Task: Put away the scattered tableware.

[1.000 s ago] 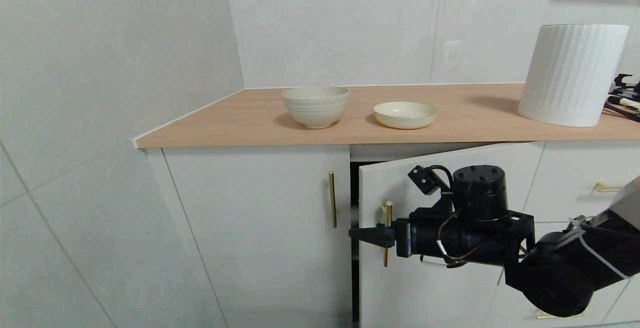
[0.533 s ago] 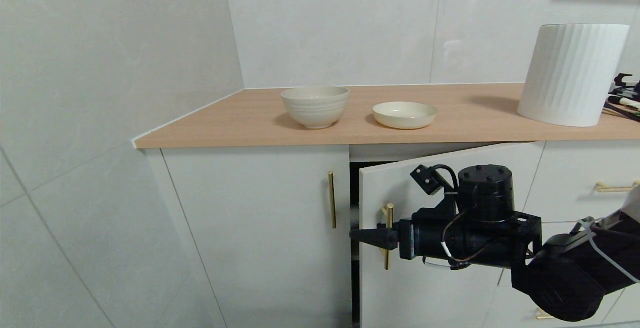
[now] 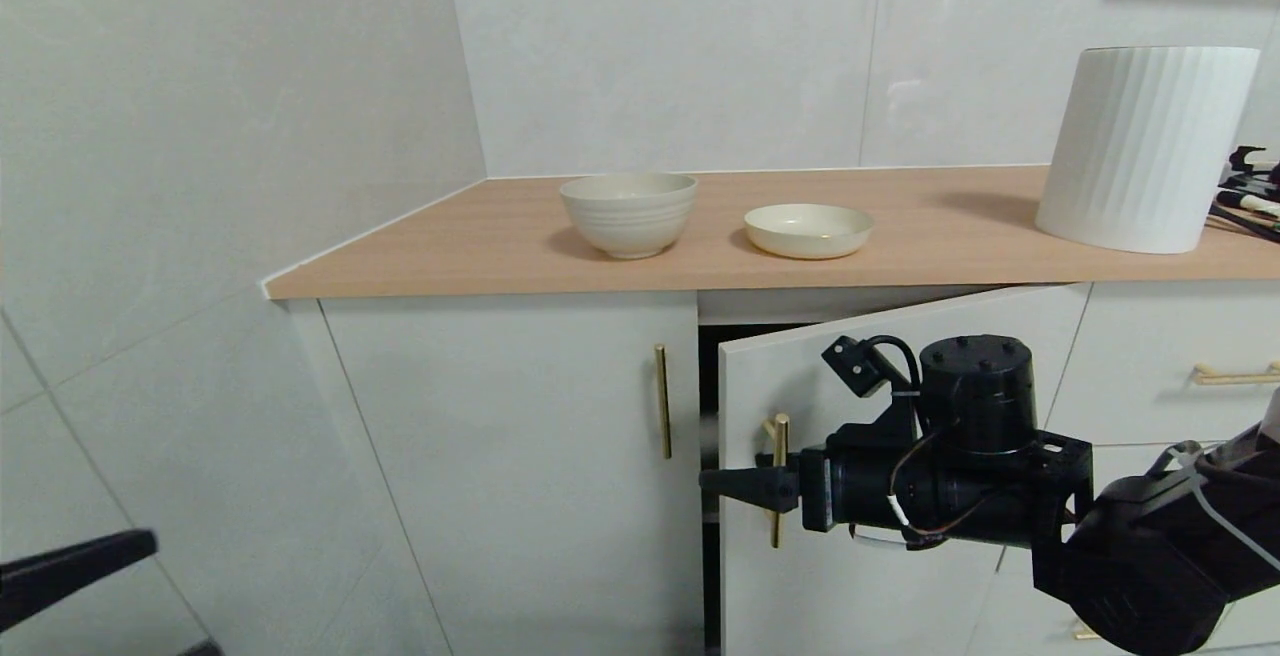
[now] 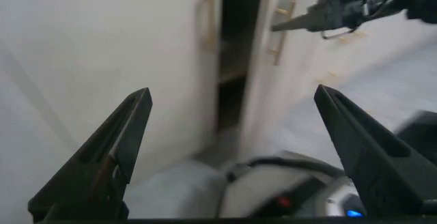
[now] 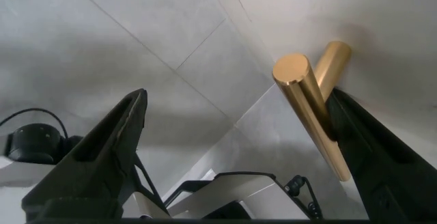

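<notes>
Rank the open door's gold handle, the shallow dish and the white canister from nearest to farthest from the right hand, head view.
1. Gold handle, beside the right hand.
2. Shallow dish, on the counter above.
3. White canister, at the counter's right end.

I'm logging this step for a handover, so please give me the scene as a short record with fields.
Counter: bowl and shallow dish side by side, apart; white ribbed container farther right
Cabinet door: ajar
Right gripper: open, door handle between its fingers
Left gripper: open, holding nothing
Put away: neither piece yet
</notes>
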Tool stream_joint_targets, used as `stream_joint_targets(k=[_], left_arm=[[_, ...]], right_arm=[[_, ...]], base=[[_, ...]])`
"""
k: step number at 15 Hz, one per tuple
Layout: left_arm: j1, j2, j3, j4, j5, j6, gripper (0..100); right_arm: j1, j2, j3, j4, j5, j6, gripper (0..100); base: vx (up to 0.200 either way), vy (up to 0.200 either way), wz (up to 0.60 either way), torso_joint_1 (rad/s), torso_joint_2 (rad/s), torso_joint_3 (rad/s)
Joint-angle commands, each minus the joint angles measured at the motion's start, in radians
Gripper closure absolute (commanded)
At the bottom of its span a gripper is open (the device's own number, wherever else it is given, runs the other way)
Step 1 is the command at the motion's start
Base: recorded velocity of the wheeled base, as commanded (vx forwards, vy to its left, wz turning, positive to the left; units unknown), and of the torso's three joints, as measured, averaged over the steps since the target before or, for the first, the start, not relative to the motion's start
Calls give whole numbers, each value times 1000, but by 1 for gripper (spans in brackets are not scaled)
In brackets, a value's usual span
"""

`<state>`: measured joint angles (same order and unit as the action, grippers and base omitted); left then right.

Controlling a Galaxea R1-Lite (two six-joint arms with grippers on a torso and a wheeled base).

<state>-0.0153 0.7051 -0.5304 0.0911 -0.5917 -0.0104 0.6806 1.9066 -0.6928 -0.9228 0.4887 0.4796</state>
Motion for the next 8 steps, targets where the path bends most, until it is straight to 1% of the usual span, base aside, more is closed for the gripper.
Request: stream_joint_targets(k=[1, 2, 3, 4, 5, 6, 8], left_arm=[[-81, 524, -108, -208, -103, -8, 0], [-120, 620, -106, -294, -100, -19, 0], [-130, 645, -106, -318, -100, -22, 0], [-172, 774, -106, -445, -100, -59, 0], [-195, 830, -105, -513, -100, -88, 0], [-221, 879, -97, -574, -100, -126, 0], [-258, 953, -66, -642, -102, -171, 0]], right_arm=[[22, -8, 1, -2, 5, 1, 0], [22, -9, 1, -2, 4, 1, 0], [22, -9, 1, -2, 5, 1, 0], [28, -9, 1, -2, 4, 1, 0], [30, -11, 2, -2, 4, 1, 0], [30, -11, 9, -2, 4, 1, 0], [31, -11, 9, -2, 4, 1, 0]], base=[[0, 0, 0, 0, 0, 0], [0, 0, 0, 0, 0, 0], [0, 0, 0, 0, 0, 0], [0, 0, 0, 0, 0, 0], [0, 0, 0, 0, 0, 0], [0, 0, 0, 0, 0, 0], [0, 0, 0, 0, 0, 0]])
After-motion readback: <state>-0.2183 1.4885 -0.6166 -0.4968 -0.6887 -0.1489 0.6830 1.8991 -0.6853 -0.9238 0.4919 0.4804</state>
